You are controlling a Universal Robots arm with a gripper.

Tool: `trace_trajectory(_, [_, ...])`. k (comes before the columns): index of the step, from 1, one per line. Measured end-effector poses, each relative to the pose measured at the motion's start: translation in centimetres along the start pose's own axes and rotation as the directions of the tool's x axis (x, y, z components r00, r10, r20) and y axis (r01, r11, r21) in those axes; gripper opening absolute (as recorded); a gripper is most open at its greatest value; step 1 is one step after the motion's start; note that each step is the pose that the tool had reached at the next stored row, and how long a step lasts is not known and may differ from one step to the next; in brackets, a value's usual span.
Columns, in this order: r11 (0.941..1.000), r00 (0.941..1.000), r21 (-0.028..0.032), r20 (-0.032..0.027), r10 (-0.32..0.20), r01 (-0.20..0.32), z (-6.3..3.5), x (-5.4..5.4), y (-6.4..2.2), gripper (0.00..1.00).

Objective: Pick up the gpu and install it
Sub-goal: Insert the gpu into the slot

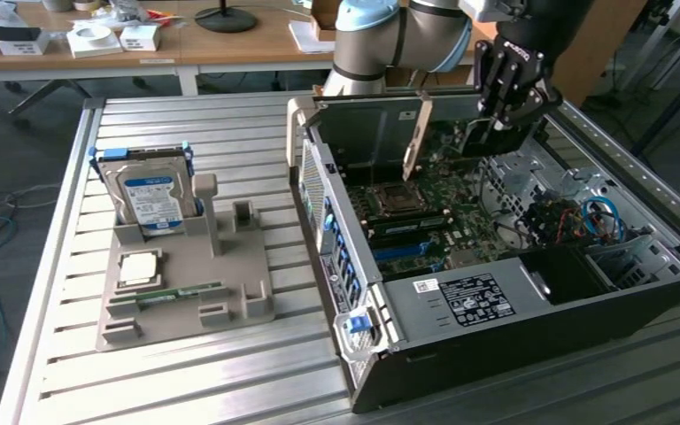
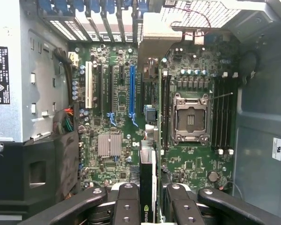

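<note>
End effector (image 1: 503,113) is clamped on the gpu (image 1: 485,140). Exterior view: it hangs at the end effector's 6 o'clock, above the motherboard (image 1: 441,208).

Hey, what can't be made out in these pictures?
Wrist view: the gpu shows edge-on between the fingers of the hand; its faces are hidden and the picture's edge cuts it off.
Exterior view: the hand covers the gpu's upper part.
Exterior view: the print on the white label is too small to read.
Exterior view: the grey holder hides the lower end of the hard drive.
</note>
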State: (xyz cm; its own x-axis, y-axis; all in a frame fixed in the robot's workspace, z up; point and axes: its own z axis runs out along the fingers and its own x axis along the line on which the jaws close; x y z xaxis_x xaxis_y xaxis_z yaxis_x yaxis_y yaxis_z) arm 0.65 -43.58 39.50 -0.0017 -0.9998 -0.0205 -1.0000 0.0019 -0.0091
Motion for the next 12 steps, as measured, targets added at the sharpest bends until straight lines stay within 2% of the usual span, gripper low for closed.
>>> trace_trajectory(12, [1.0,1.0,0.0,0.0,0.0,0.0,0.54,0.01,0.0,0.27])
